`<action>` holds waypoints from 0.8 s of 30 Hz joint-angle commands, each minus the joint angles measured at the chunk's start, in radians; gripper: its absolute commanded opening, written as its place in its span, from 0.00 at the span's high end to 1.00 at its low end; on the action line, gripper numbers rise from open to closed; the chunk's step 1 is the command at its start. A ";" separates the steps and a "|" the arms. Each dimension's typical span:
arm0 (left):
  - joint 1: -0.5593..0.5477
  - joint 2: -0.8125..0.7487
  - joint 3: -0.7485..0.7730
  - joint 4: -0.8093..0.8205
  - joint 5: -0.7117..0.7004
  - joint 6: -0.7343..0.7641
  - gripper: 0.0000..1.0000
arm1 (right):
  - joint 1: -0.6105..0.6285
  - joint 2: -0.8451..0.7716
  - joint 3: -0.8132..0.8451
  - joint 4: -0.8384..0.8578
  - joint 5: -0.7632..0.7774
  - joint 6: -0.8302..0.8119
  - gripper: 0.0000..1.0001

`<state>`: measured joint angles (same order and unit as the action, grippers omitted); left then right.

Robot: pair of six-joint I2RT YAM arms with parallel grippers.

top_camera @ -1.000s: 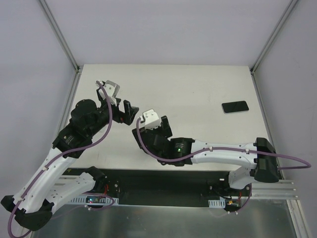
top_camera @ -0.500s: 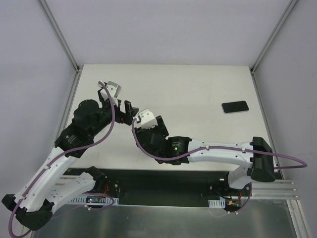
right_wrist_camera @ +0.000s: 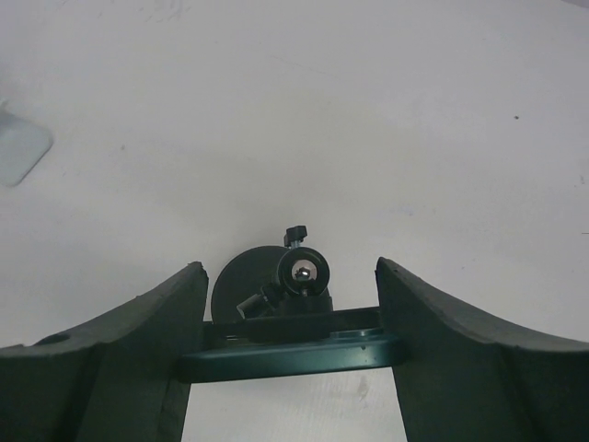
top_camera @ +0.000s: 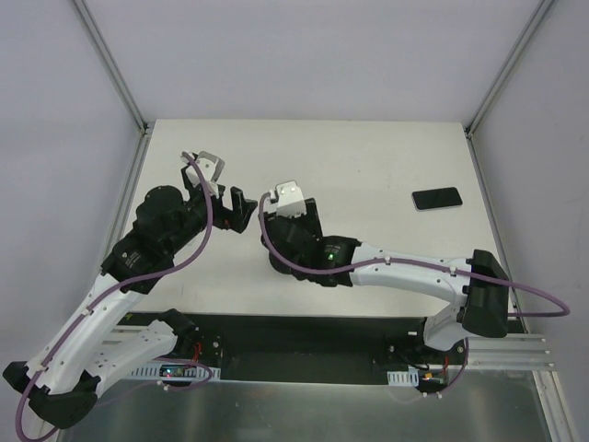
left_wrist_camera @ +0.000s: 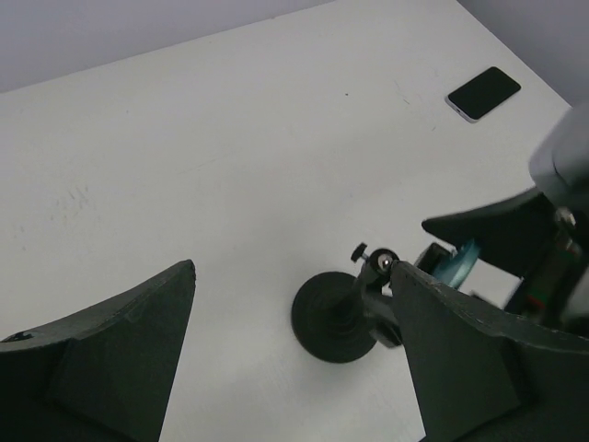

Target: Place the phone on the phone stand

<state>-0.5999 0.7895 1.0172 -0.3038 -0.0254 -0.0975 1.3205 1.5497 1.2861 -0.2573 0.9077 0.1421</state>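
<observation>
The phone lies flat, screen dark, at the table's right side; it also shows in the left wrist view. The phone stand stands at centre-left on its round base. Its ball joint and cradle bar show in the right wrist view. My right gripper holds the cradle bar, which spans from one finger to the other. My left gripper is open wide just left of the stand, its right finger next to the stand's head. In the top view the grippers hide the stand.
The white table is bounded by grey walls at the back and sides, with metal frame posts at the far corners. The two arms meet at centre-left, far from the phone.
My right gripper has shifted away from me and a little right, its wrist turning, still at the stand. My left gripper has barely moved.
</observation>
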 commanded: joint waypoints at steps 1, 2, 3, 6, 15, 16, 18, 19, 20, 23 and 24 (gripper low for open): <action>0.014 -0.030 -0.003 0.048 -0.027 -0.001 0.15 | -0.139 -0.014 0.033 0.074 0.100 -0.094 0.99; 0.012 -0.023 0.000 0.043 -0.033 0.001 0.15 | -0.191 -0.011 0.030 0.122 0.094 -0.131 0.99; 0.015 -0.022 0.003 0.042 -0.018 -0.005 0.15 | -0.217 -0.007 0.030 0.212 0.088 -0.224 0.99; 0.026 -0.018 -0.002 0.049 0.022 -0.027 0.16 | -0.352 0.056 0.100 0.309 0.018 -0.321 0.99; 0.051 0.022 0.000 0.048 0.024 -0.030 0.16 | -0.699 0.511 0.719 0.301 -0.231 -0.498 0.99; 0.055 0.033 0.000 0.048 0.045 -0.030 0.16 | -0.734 0.591 0.778 0.287 -0.248 -0.498 0.99; 0.074 0.043 0.001 0.048 0.053 -0.031 0.16 | -0.765 0.665 0.895 0.262 -0.288 -0.501 0.99; 0.078 0.057 0.001 0.048 0.056 -0.031 0.16 | -0.777 0.731 1.003 0.262 -0.300 -0.500 0.99; 0.084 0.065 0.003 0.048 0.056 -0.030 0.16 | -0.800 0.760 1.050 0.233 -0.317 -0.498 0.99; 0.089 0.097 0.006 0.046 0.065 -0.031 0.17 | -0.834 0.834 1.150 0.225 -0.342 -0.472 0.99; 0.092 0.108 0.007 0.046 0.071 -0.028 0.17 | -0.840 0.842 1.151 0.227 -0.361 -0.446 0.99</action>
<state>-0.5209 0.8650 1.0153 -0.2893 0.0055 -0.1165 0.4980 2.3859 2.3127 -0.0677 0.6094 -0.3195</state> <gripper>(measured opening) 0.834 0.732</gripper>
